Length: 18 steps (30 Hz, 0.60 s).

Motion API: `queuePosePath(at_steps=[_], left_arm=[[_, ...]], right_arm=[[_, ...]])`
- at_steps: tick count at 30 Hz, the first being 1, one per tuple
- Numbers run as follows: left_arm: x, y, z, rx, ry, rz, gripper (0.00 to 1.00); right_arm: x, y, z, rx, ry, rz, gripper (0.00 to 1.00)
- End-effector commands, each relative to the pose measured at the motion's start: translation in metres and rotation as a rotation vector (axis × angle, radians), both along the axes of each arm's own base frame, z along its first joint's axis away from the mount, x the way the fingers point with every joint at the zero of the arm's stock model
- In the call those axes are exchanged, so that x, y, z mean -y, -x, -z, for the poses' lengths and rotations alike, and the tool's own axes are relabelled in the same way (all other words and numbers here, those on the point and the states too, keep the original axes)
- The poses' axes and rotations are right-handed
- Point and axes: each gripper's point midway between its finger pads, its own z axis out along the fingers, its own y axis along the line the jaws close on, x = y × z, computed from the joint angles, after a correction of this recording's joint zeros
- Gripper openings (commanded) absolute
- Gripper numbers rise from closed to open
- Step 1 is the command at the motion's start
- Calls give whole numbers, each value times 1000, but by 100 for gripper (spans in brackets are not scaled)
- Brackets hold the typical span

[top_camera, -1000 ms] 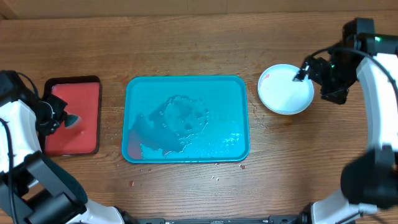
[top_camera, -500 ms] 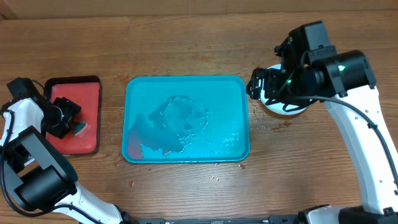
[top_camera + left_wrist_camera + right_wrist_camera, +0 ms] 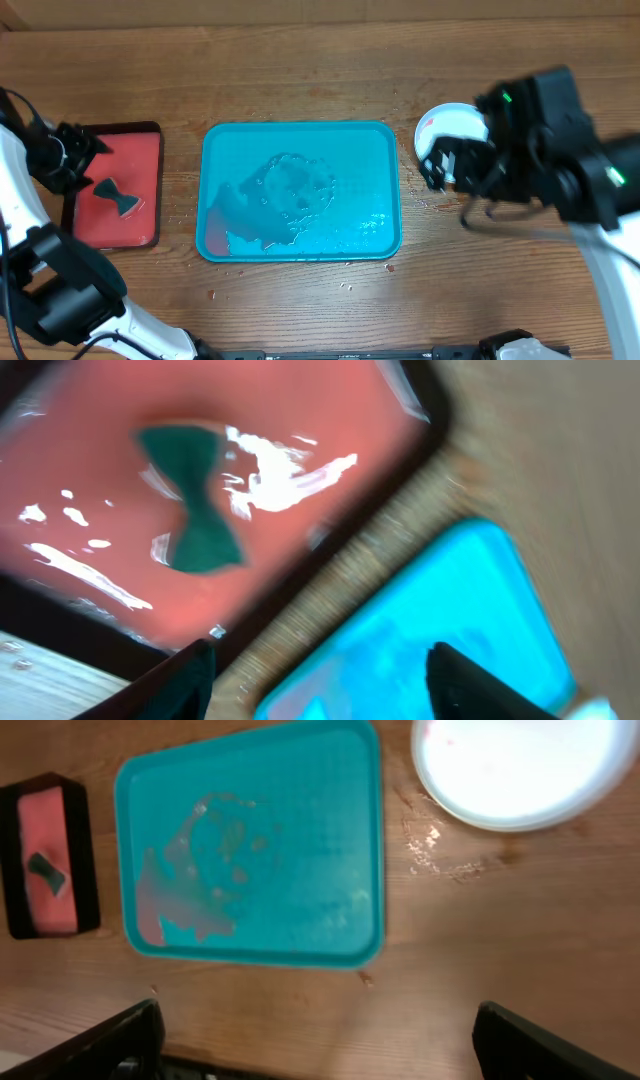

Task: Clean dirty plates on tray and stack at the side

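The teal tray lies mid-table, wet, with a pinkish smear near its front left corner; no plate lies on it. A white plate with red specks at its rim sits on the table right of the tray, partly hidden by my right arm. High above the plate's near side, my right gripper stands wide open and empty. At the far left, my left gripper is open and empty beside the small red tray, its fingers over that tray.
A small dark-rimmed tray with a wet red inside sits left of the teal tray. A dark green bow-shaped piece lies in it. Crumbs and water drops dot the wood around the teal tray's front and right sides.
My left gripper opened, left the dark green piece in the red tray and drew back toward the far left. My right arm swung from the plate's right side to above it and rose.
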Motion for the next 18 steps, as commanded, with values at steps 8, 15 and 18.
queuePosePath(at_steps=[8, 15, 18], left_arm=[[67, 26, -103, 318, 31, 269, 79], [126, 87, -110, 461, -57, 369, 81], [143, 115, -105, 529, -129, 393, 84]], right_arm=[[55, 93, -53, 252, 44, 133, 100], [74, 136, -76, 437, 7, 162, 100], [80, 140, -77, 460, 20, 180, 100]])
